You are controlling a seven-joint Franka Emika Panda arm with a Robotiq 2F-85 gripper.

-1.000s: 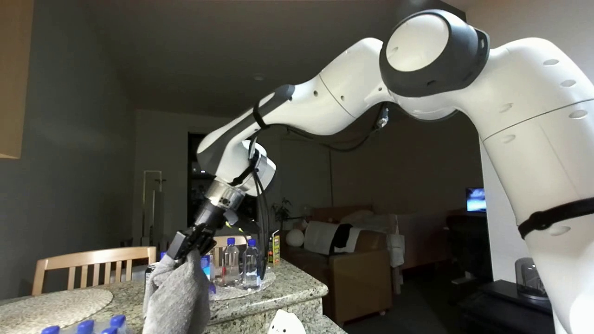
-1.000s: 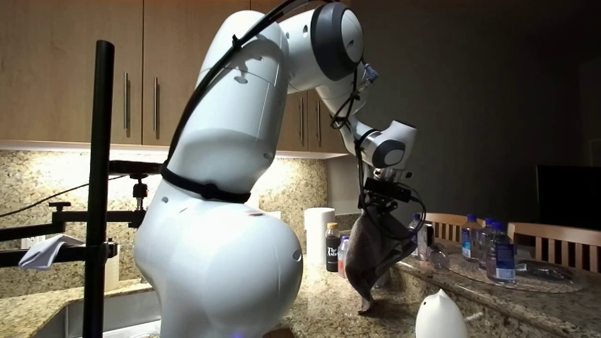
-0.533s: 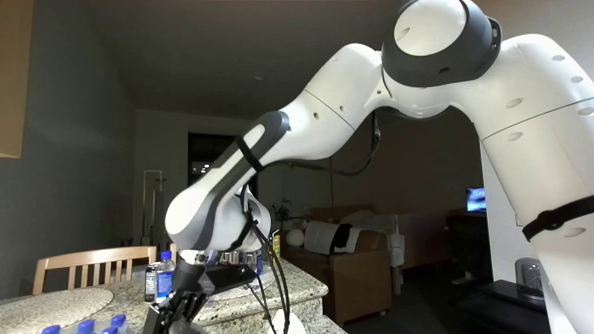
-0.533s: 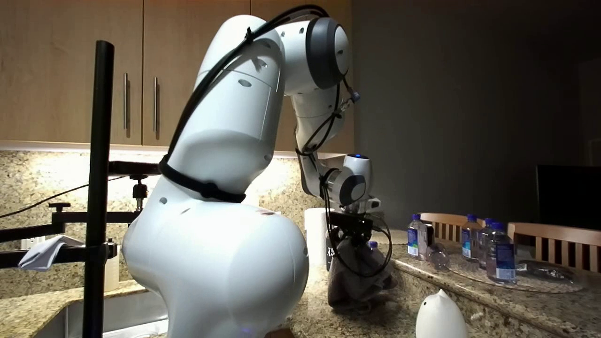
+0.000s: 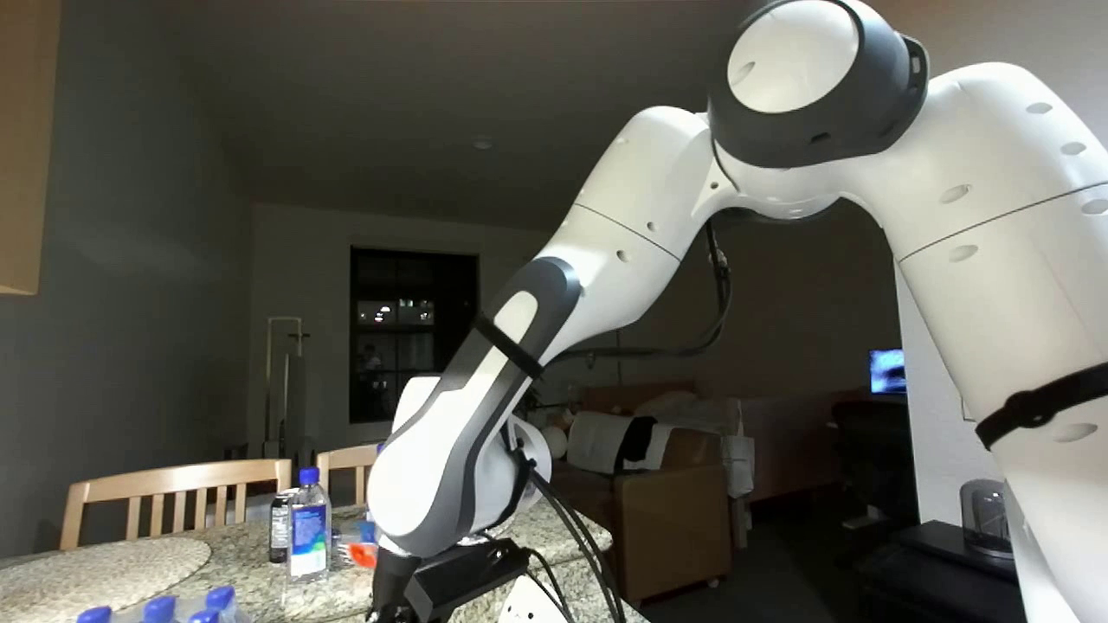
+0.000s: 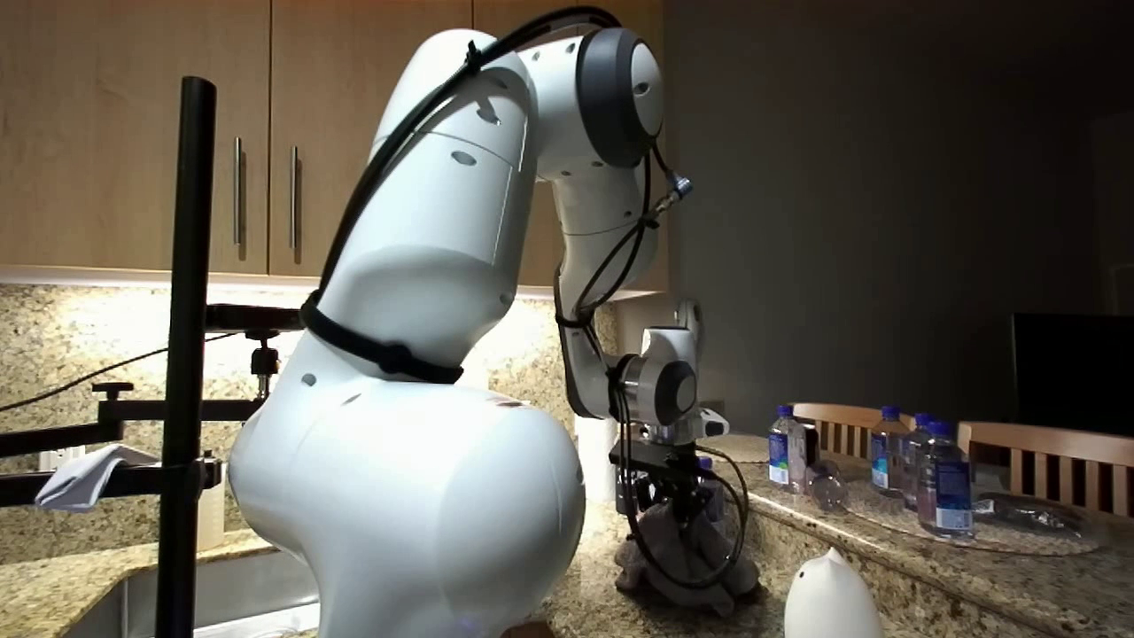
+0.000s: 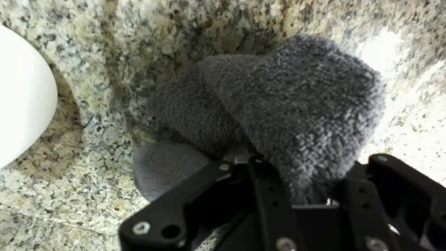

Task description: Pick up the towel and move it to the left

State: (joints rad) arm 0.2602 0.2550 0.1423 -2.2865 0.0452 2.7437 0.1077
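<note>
The towel is grey and fluffy. In an exterior view the towel [image 6: 691, 554] lies bunched on the granite counter [image 6: 611, 611]. In the wrist view the towel [image 7: 306, 101] fills the middle, with folds spreading left and a thick fold rising from between the fingers. My gripper [image 7: 308, 181] points down into it, its linkages angled inward and its fingers closed on the cloth. The fingertips are hidden by the towel. The gripper [image 6: 680, 512] also shows above the towel in an exterior view. In the remaining exterior view the towel and fingertips are below the frame.
A white figurine [image 6: 833, 598] stands close to the towel; it also shows in the wrist view [image 7: 21, 97]. A raised granite ledge [image 6: 868, 532] holds several bottles [image 6: 948, 487], a dark can [image 5: 279, 526] and a bottle beside it [image 5: 309, 532].
The arm has moved down with the towel. The towel hung stretched from the gripper one second ago and is now bunched on the counter. The grip shows no visible change.
</note>
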